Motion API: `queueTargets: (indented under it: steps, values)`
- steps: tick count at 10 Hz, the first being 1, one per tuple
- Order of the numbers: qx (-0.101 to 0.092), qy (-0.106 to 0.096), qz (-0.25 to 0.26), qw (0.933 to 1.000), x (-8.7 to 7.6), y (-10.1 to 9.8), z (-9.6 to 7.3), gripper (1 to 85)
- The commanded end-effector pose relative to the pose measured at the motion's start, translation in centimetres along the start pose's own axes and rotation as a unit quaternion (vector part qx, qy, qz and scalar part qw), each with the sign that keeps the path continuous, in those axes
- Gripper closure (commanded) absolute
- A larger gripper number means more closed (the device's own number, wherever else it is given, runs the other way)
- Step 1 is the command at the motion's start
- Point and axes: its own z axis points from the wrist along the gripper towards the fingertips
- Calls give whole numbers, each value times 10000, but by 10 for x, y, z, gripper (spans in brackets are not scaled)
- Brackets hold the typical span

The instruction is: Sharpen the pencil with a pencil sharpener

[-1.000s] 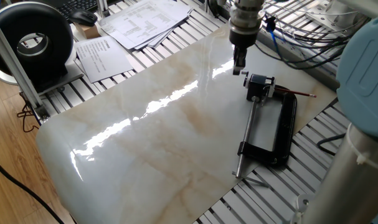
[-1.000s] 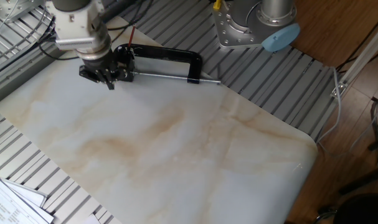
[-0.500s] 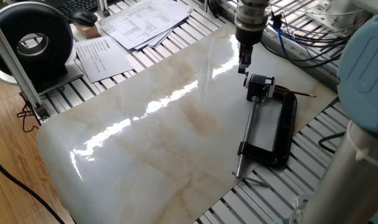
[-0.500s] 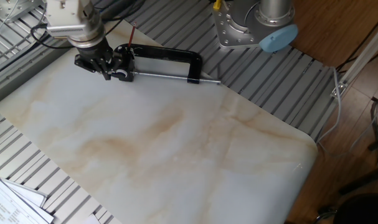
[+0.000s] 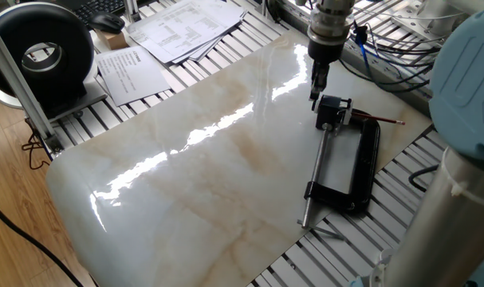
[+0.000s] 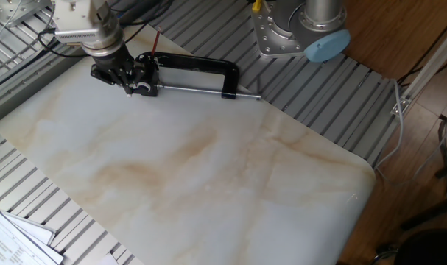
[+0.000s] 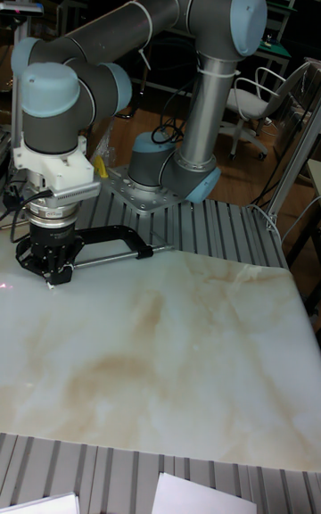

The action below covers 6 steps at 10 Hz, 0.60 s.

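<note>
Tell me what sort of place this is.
Probably a robotics lab or workshop: a UR5 arm bolted to a slatted aluminium bench, loose cables beside printed papers, and office chairs behind.

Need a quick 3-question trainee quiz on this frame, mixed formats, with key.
1. True or false: the pencil is held in the gripper.
2. Multiple choice: the pencil sharpener sits (A) at the screw-rod end of the black clamp, (B) on the papers, (C) loose in the middle of the marble board.
3. Fill in: in the view from the robot's base side, the gripper hangs just beside the ___.

Key: 1 false, the pencil lies by the clamp. 2 A. 3 pencil sharpener; the jaws are closed.
</note>
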Motion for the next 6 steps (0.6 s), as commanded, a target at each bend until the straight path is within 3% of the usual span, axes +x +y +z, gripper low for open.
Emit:
queueTargets:
  steps: [1, 4, 6]
  values:
    - [-100, -145, 103, 9998, -23, 6, 10, 847]
    - [-70, -159, 188, 9997, -36, 16, 16, 847]
    - [43, -41, 113, 9999, -31, 9, 4, 847]
